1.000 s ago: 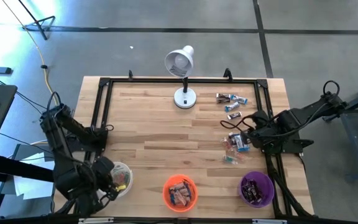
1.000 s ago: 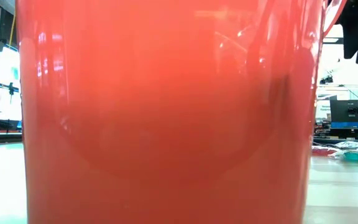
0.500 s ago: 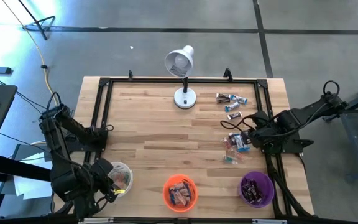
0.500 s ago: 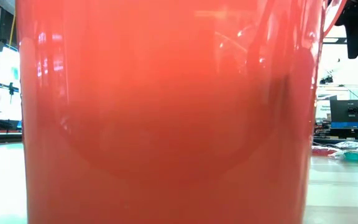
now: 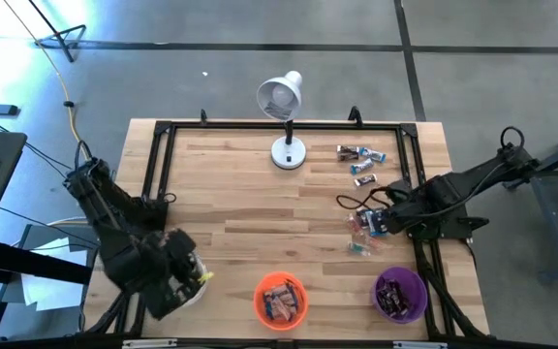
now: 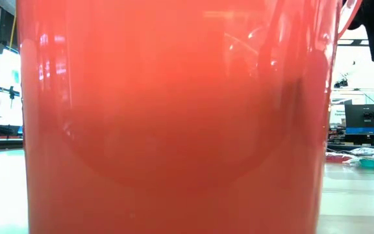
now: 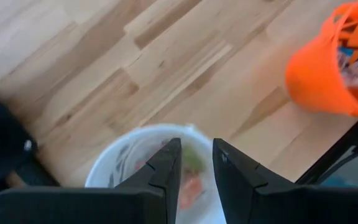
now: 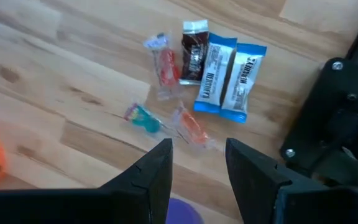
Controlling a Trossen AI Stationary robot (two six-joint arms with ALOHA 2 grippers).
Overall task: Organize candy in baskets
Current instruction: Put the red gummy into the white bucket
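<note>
Right hand point(image 5: 371, 221) spread over loose candy point(image 8: 219, 68) near bench's right edge; left hand point(image 7: 196, 163) parted above white basket point(image 7: 107, 168). Light, crinkly, slippery wrappers: pinch mid-body.

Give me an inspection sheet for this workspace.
Surface: wooden table, black frame.
Job's things: white basket, orange basket and purple basket along the near edge, all holding candy; loose candy on the right.
Clutter: white desk lamp.
Grippers: left tool open above the white basket; right tool open, empty, over the loose candy.
Cables: cables left of the table.
Surroundings: grey floor.
</note>
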